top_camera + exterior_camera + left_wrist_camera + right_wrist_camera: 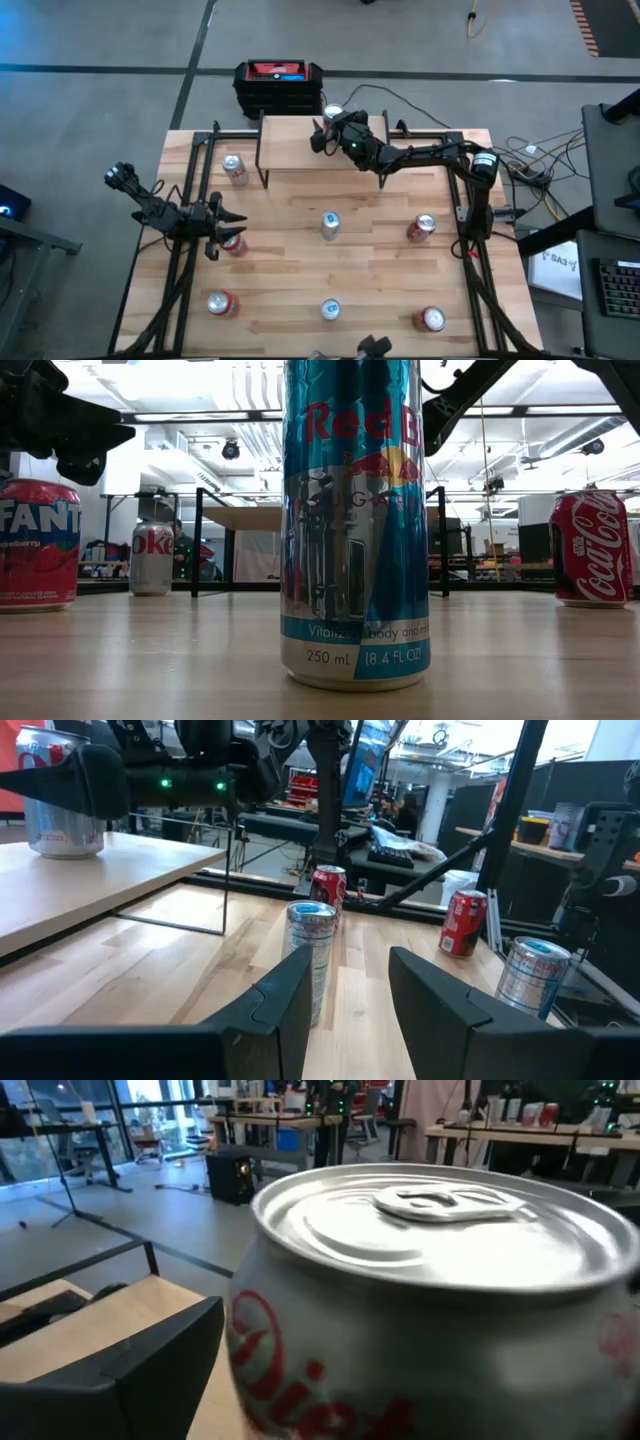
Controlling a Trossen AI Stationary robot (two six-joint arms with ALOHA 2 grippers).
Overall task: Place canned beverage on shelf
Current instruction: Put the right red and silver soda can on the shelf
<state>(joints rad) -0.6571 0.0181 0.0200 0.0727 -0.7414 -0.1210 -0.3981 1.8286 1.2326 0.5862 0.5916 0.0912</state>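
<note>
On the shelf [300, 142] at the far edge of the table [380, 270], near the shelf's middle, stands a silver can [333, 113] with red writing. The right jaws [322, 135] are at this can. In the right wrist view the can [430, 1300] fills the picture, upright, with its pull tab on top, and one dark finger [130, 1365] shows beside it. The jaws stand wide, one on each side of the can. You cannot tell if they touch it. In the left wrist view the same can [62, 805] sits on the light board of the shelf [90, 885], with the right arm's dark body just in front of it.

The left jaws [218, 228] hang near the left edge of the table, about halfway along it. They are partly open and hold nothing. A red can [235, 244] stands just beside them.

More cans stand on the table. A silver and red can [235, 169] is near the left end of the shelf. A tall blue and silver can [330, 226] is in the middle, and another blue can [331, 311] is by the near edge. Red cans stand to the right [422, 228], near the right near corner [432, 319] and near the left near corner [222, 304].

A black-and-red box [279, 87] sits on the floor behind the shelf.
</note>
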